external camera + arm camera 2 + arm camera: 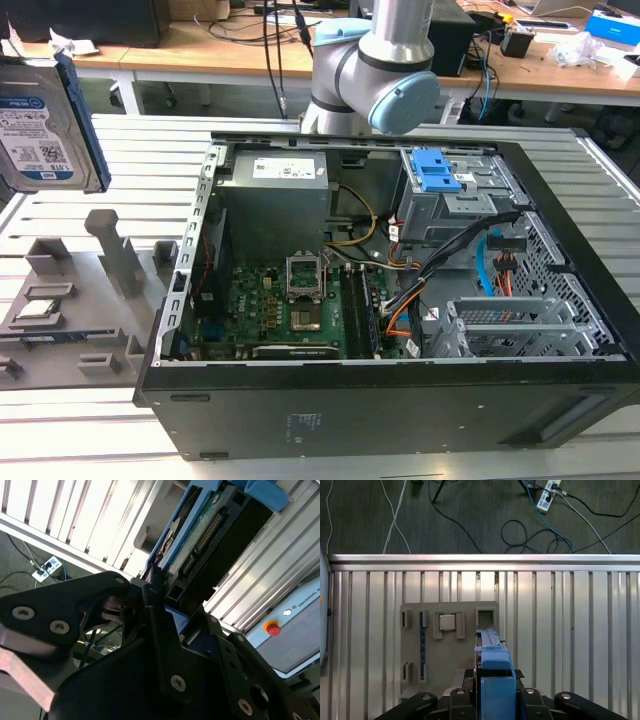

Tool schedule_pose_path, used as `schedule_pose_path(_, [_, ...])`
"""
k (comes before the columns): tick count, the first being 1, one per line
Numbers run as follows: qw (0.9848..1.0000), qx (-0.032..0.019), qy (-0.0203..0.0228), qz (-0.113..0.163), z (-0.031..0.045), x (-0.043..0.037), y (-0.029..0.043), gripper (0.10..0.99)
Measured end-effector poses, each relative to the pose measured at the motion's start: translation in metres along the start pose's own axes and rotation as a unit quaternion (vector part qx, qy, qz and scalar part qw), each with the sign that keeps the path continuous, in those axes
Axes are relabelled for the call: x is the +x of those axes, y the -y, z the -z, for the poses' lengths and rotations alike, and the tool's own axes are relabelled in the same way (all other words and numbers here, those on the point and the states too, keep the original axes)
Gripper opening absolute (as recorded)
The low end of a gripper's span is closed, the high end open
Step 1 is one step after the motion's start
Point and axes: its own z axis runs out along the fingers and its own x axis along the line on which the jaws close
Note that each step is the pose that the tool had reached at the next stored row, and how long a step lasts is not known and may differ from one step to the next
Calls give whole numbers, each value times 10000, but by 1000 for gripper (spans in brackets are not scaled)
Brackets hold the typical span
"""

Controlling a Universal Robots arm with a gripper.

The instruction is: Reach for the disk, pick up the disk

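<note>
Exterior view first: the disk (45, 125) hangs in the air at that view's far left, label side facing the camera. It is clear of the slatted bench (60, 420) and above the grey holder (95, 290) that sits beside the open computer case (400, 405). Nothing under it touches it. The arm (375, 60) rises behind the case.

In the second wrist view the disk (210, 535) is seen edge-on, its connector row and blue bracket showing, and the black tool (162, 592) is closed around its near end, with dark fingers (152, 600) pressed against the bracket. In the first wrist view the blue edge of the disk (492, 657) stands straight out of the tool (495, 697), with the holder (415, 655) and its small square chip (447, 622) well below on the bench (570, 630).

By my reading, both parts of the task look done: the tool is on the disk, clamped, and the disk is off every surface. The empty slots in the holder suggest where it may have sat, though the pictures do not settle that. As far as the pictures show, nothing of the pick is left.
</note>
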Motion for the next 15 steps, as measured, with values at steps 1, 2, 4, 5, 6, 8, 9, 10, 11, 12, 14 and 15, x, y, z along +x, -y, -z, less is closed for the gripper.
schedule_pose_path(1, [10000,-1,0,0,13,1,2,365])
schedule_pose_path(2, [10000,-1,0,0,28,1,4,365])
schedule_pose_path(4, [10000,-3,0,0,64,3,10,365])
schedule_pose_path(5, [10000,-5,0,0,75,3,12,365])
schedule_pose_path(6, [10000,-6,0,0,95,4,16,365])
schedule_pose_path(8, [10000,-7,0,0,121,5,21,365])
schedule_pose_path(9, [10000,-8,0,0,143,6,25,365])
schedule_pose_path(10, [10000,-9,0,0,157,7,27,365])
schedule_pose_path(11, [10000,-10,0,0,169,7,29,365])
schedule_pose_path(12, [10000,-11,0,1,188,8,32,365])
schedule_pose_path(14, [10000,-11,0,0,212,9,34,365])
schedule_pose_path(15, [10000,-11,0,0,223,9,34,365])
